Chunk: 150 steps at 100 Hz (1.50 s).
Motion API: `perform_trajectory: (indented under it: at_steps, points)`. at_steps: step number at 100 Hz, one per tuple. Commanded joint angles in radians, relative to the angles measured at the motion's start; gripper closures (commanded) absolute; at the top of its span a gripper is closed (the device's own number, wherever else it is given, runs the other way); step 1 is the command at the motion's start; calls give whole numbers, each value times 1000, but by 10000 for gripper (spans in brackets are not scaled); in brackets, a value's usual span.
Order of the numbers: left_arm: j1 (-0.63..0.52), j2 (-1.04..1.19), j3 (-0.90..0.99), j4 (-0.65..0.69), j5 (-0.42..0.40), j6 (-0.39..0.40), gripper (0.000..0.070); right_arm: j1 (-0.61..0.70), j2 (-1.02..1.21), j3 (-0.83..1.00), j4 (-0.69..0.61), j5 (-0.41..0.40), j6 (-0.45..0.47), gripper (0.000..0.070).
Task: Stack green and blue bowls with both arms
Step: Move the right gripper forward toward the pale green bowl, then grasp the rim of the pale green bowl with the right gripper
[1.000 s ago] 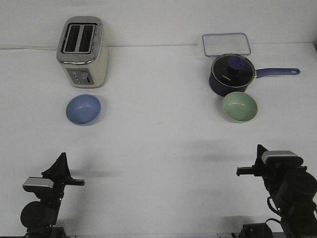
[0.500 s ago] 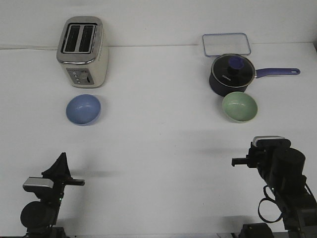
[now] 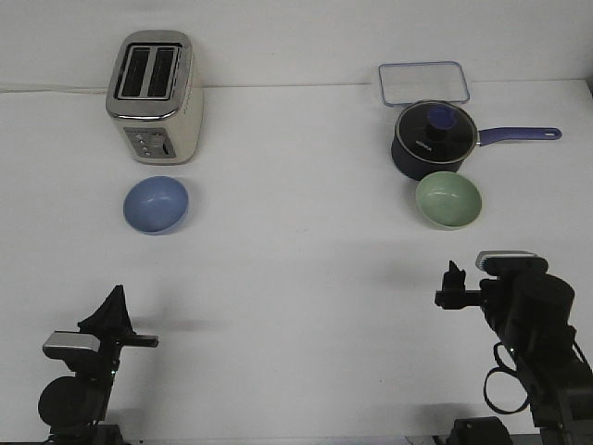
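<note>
The periwinkle blue bowl (image 3: 156, 204) sits upright on the white table at the left, just in front of the toaster. The pale green bowl (image 3: 448, 199) sits upright at the right, just in front of the dark saucepan. My left gripper (image 3: 115, 301) is low at the near left edge, well short of the blue bowl and empty. My right gripper (image 3: 452, 278) is raised at the near right, short of the green bowl and empty. From this angle I cannot tell how either gripper's jaws stand.
A silver and cream toaster (image 3: 154, 97) stands at the back left. A navy saucepan (image 3: 434, 139) with a lid has its handle pointing right. A clear rectangular container (image 3: 423, 82) lies behind it. The table's far edge meets a white wall.
My right arm has dipped slightly and swung forward and a little left, its gripper now pointing toward the green bowl. The left arm and both bowls have not moved.
</note>
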Motion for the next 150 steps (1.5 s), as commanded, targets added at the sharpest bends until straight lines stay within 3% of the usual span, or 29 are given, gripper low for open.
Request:
perform_trajectory:
  at_steps: [1,57,87,113,119,133,150]
  points:
    - [1,-2,-19,10,-3,1,688,-16,64,46,36,6,14,156]
    - [1,-2,-19,10,-3,1,688,-193,771,383,173,-34,-54,155]
    - [1,-2,-19,10,-3,1,688,-254,974,388,258,-111,-57,156]
    - [1,-2,-19,10,-3,1,688,-273,1065,388,278,-112,-56,170]
    - [1,-2,-19,10,-3,1,688,-274,1075,388,280,-112,-56,233]
    - [1,-2,-19,10,-3,1,688,-276,1078,388,280,-121,-56,688]
    - [1,-2,-19,10,-3,1,688,-277,1075,388,275,-172,-47,700]
